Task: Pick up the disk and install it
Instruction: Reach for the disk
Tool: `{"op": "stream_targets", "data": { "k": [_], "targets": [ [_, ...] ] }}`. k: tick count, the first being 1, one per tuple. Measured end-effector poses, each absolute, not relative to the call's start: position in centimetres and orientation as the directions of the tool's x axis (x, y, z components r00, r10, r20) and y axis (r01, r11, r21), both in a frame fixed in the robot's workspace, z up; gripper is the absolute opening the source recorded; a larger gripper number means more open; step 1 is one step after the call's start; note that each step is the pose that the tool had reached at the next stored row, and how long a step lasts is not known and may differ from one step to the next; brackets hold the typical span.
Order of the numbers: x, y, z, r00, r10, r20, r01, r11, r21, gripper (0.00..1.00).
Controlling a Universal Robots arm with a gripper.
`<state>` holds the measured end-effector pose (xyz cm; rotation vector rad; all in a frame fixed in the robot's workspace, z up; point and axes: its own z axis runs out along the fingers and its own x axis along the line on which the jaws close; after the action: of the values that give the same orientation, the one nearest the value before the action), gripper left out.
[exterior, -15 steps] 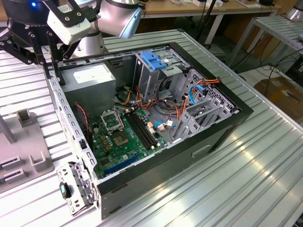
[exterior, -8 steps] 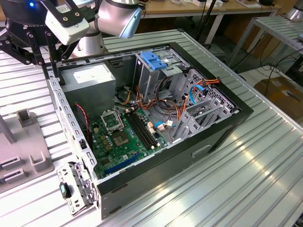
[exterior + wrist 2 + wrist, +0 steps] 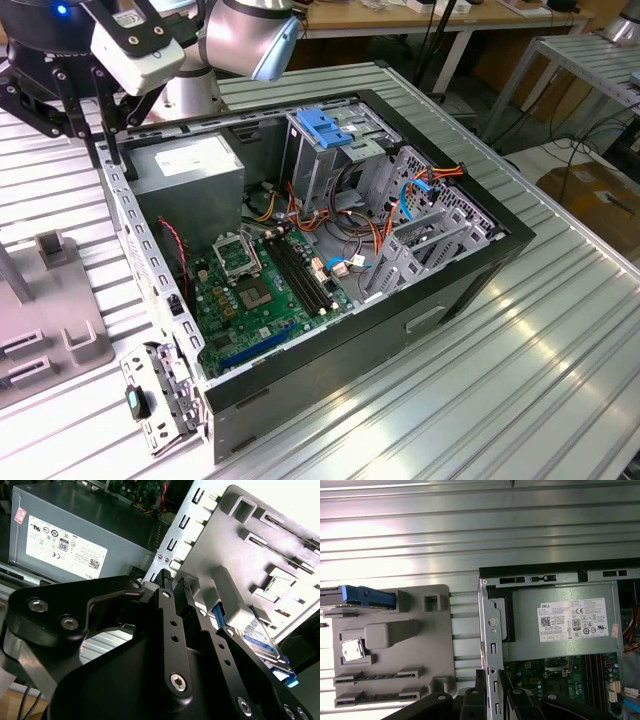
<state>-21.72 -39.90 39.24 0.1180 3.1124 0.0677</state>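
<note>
The disk (image 3: 261, 636), silver with a blue-and-white label and blue side rails, stands on edge in a slot of a grey fixture (image 3: 240, 555) beside the computer case. In the first wrist view the disk (image 3: 360, 595) shows as a blue rail at the fixture's (image 3: 435, 645) far corner. My gripper (image 3: 107, 165) hangs over the case's rear wall, next to the power supply and away from the disk. In both wrist views my gripper (image 3: 175, 581) (image 3: 491, 677) is open by a narrow gap, with nothing held and the case wall seen through the gap.
The open computer case (image 3: 470, 265) lies on a ribbed metal table (image 3: 560, 380). Inside are a grey power-supply box (image 3: 190, 165), a motherboard (image 3: 260, 300), cables and a drive cage with a blue bracket (image 3: 325, 125). The grey fixture (image 3: 90, 345) sits at the exterior view's left.
</note>
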Motion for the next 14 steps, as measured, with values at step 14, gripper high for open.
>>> {"op": "stream_targets", "data": {
  "k": [14],
  "targets": [
    [-23.9,-39.9,39.2,-0.997,0.076,-0.024,0.075,0.996,0.044,0.24]
  ]
}}
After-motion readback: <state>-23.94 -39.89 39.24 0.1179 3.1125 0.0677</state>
